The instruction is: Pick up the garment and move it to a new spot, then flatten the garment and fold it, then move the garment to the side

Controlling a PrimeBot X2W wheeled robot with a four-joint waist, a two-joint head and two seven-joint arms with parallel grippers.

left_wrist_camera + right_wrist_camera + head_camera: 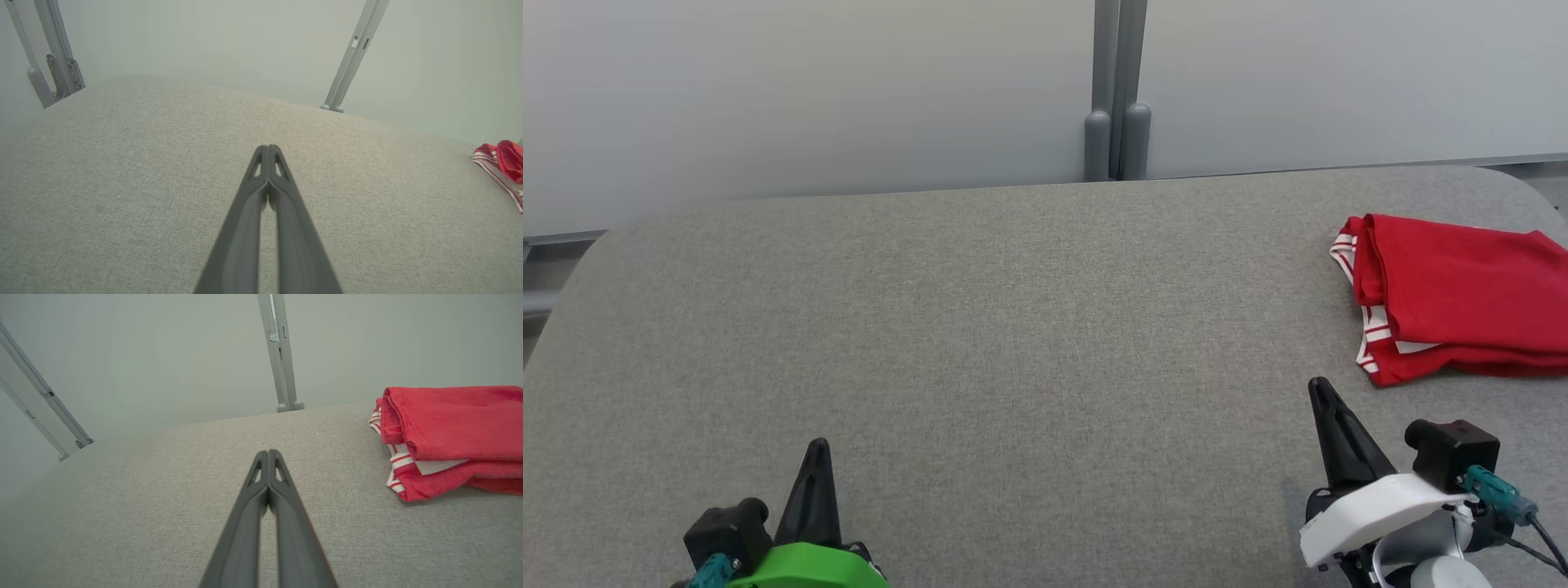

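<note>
Grey fabric surface (1013, 327) spreads across the head view, folded red garment (1454, 298) lying at its far right, and up close the wrist views show left gripper (268, 147) and right gripper (268, 451) fingers pressed tip to tip, gripping nothing.

Quick count for you: you've got one red folded garment with white-striped trim (1462, 294) and one grey fabric-covered table (1013, 343). Grippers with long dark fingers come to two, so that's one left gripper (818, 447) on a green housing and one right gripper (1319, 385) on a white one. You can also count two grey round-topped metal posts (1097, 143) and two pale frosted wall panels (809, 98).
</note>
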